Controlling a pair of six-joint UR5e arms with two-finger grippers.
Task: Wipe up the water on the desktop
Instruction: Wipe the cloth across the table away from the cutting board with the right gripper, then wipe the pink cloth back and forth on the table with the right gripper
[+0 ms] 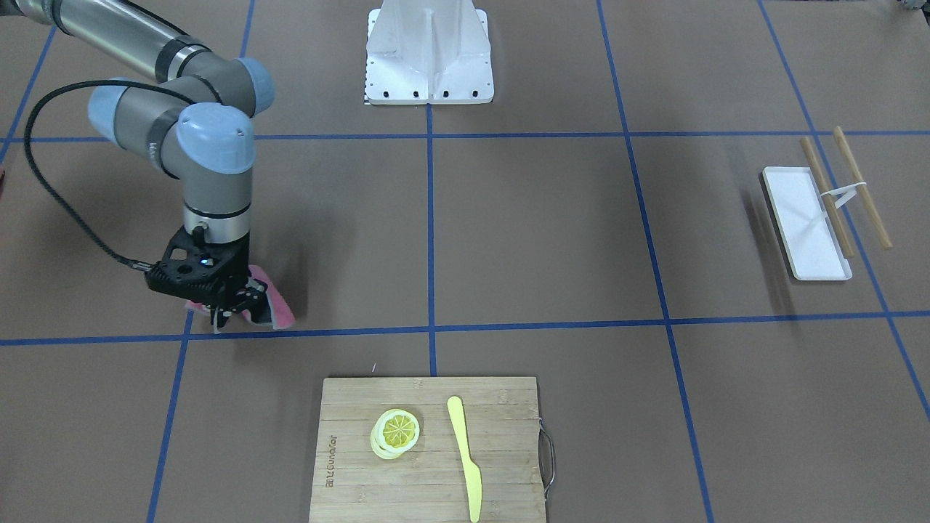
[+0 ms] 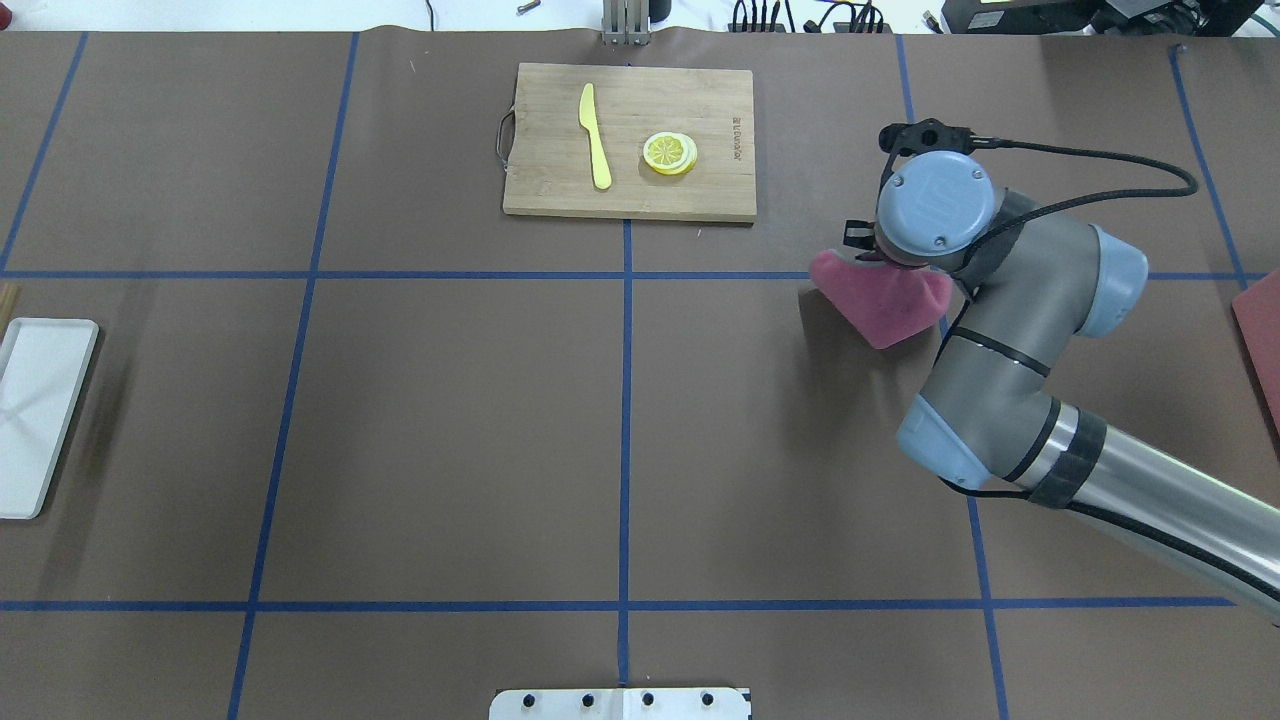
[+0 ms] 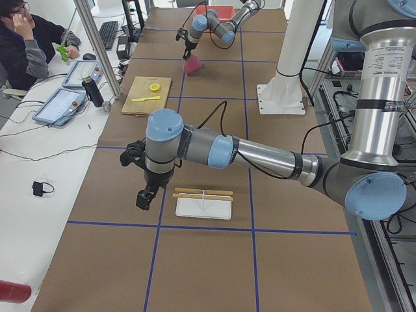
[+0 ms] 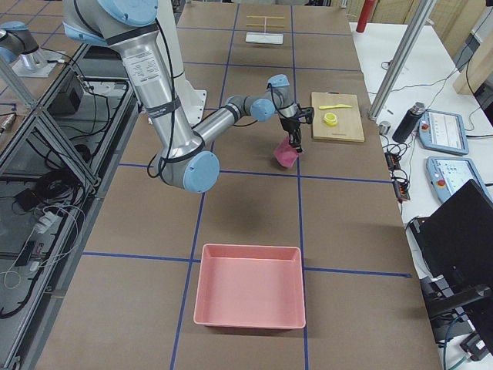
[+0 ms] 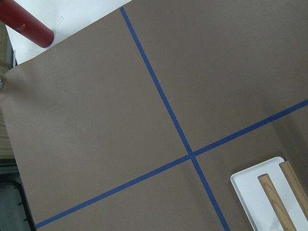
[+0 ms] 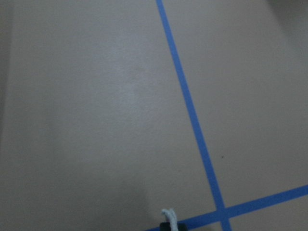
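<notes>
A large, flat, matte brown counter, divided into big rectangles by thin blue tape lines, stretches under both robot arms and carries everything here.

The right pincer, black, points down at a slant near a crossing of tape lines. It is closed on a crumpled pink cloth, which hangs below the fingers in a rough triangle. Whether the cloth's lower edge touches the counter, I cannot tell.

The left pincer hangs above the counter at the opposite end, just beside a white rectangular tray. It shows only from the side, so I cannot tell how far open it is. Two thin wooden sticks, joined by a white band, sit at the tray's edge, one across the tray and one off it.

A bamboo cutting board with a metal handle lies at the counter's middle, on the side away from the robot. On it are a stack of yellow lemon slices and a yellow plastic knife, side by side and apart.

A shallow pink rectangular bin sits at the robot's right end, well apart from the cloth.
</notes>
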